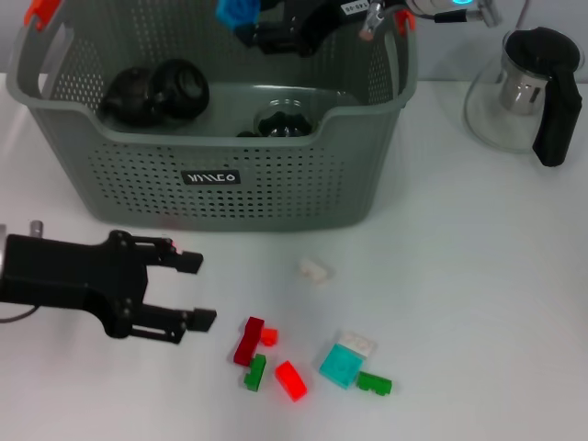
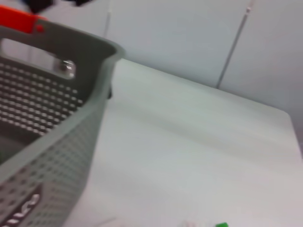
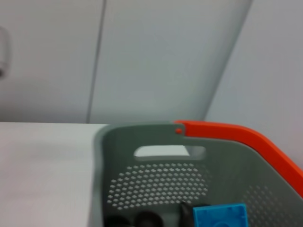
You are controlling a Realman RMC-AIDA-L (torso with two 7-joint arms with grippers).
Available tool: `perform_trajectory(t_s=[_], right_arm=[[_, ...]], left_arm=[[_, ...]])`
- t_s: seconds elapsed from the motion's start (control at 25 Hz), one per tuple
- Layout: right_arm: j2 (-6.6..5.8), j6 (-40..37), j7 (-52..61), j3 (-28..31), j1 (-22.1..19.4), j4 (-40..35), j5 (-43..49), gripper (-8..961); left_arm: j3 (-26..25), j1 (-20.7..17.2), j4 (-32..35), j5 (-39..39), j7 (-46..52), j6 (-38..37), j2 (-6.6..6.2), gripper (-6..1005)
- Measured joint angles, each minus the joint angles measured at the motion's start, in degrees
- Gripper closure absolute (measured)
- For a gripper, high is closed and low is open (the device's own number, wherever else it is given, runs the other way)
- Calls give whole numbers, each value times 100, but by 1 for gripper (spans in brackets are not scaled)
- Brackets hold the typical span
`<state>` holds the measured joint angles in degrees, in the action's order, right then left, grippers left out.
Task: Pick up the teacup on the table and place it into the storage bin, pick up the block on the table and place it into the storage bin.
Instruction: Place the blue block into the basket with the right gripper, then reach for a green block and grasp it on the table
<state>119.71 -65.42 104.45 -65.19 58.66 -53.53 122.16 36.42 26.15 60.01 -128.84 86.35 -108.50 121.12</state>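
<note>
Holding now: right tool (image 1: 241, 20) shut tight on a blue block (image 1: 237, 11), up over the storage bin (image 1: 276, 197)
Left tool (image 1: 188, 289): open, low over the surface (image 1: 478, 276) in front of the bin
Inside bin: dark teacups (image 1: 179, 87)
Loose blocks (image 1: 294, 378): on the surface in front of the bin
Glass teapot (image 1: 528, 92): beside the bin

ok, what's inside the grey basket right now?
Three dark cups lie on the floor of the basket: two at its left, one near the front wall. The right hand holds a blue block over it. The front wall hides the rest.
</note>
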Motion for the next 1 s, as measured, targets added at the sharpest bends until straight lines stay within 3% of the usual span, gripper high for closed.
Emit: perform_trajectory(t_s=[0.24, 0.48, 0.72, 1.0], right_arm=[[-24, 511, 145, 34, 29, 324, 25, 518], [-111, 545, 417, 40, 3, 322, 46, 518], [-190, 548, 556, 17, 31, 354, 82, 455], [-181, 549, 588, 56, 30, 236, 189, 273]], left_arm=[[387, 31, -1, -16, -32, 65, 50, 214], [407, 40, -14, 19, -73, 71, 78, 214], [376, 35, -16, 25, -49, 32, 94, 214], [378, 47, -83, 35, -45, 24, 114, 213]])
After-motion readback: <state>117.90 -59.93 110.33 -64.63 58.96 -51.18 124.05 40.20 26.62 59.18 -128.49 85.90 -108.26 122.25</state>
